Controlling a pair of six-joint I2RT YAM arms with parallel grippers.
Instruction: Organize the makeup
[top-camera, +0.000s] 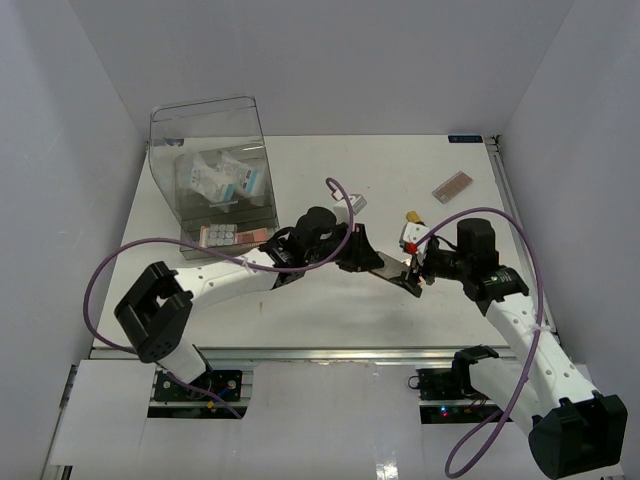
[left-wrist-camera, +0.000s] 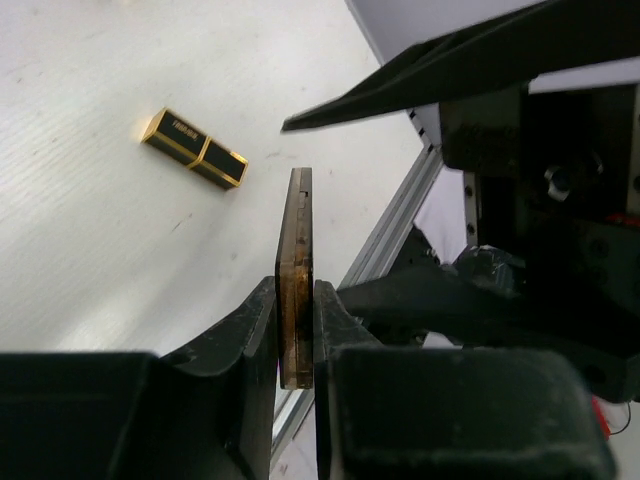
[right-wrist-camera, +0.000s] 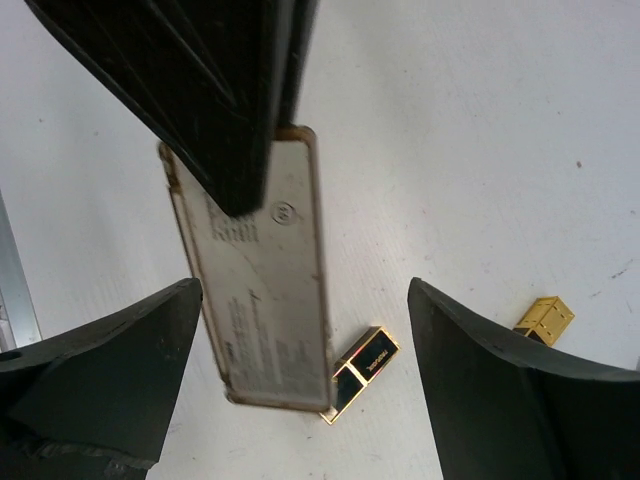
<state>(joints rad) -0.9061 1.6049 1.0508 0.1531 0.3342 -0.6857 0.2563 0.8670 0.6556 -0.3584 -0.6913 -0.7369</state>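
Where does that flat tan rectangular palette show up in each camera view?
Top external: flat tan rectangular palette, just right of centre.
Left wrist: palette edge-on, low centre, in left gripper.
Right wrist: palette left of centre.
Shared landmark: black-and-gold tube, in both wrist views.

Gold lettering on black lipstick tube, fine print on palette back: both unreadable.
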